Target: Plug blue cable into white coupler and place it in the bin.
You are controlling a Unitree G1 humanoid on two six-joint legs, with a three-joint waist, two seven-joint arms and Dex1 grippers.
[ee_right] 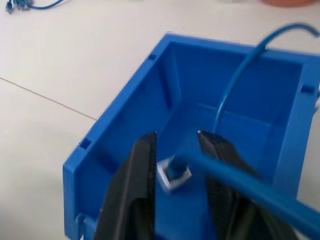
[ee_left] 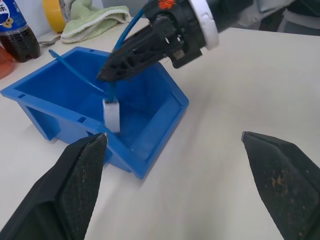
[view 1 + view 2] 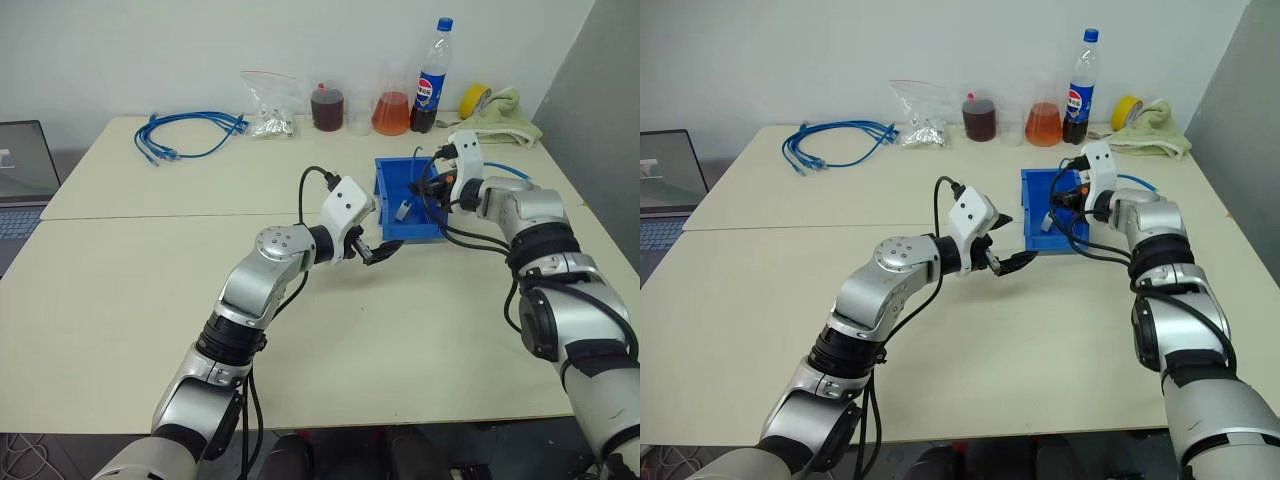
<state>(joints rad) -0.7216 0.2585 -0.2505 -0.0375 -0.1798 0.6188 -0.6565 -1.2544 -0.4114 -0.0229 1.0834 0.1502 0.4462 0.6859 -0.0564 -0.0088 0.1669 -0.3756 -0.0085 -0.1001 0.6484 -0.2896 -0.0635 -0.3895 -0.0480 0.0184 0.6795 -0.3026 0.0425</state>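
Observation:
The blue bin (image 3: 384, 195) sits on the table right of centre. My right gripper (image 3: 432, 188) hovers over it, its fingers (image 1: 142, 165) parted. The thin blue cable (image 1: 230, 95) runs down between them without being pinched. The white coupler (image 2: 111, 114) sits on the cable's end, down inside the bin near its wall; the coupler (image 1: 172, 174) lies just below the fingertips. My left gripper (image 3: 383, 250) is wide open and empty, just outside the bin's near left corner and pointing at it.
Along the far edge are a coiled bundle of blue cables (image 3: 190, 135), a plastic bag (image 3: 268, 105), two flasks of liquid (image 3: 391, 112), a cola bottle (image 3: 430, 80), a yellow tape roll (image 3: 474, 98) and a green cloth (image 3: 505, 118). A laptop (image 3: 25, 170) stands at far left.

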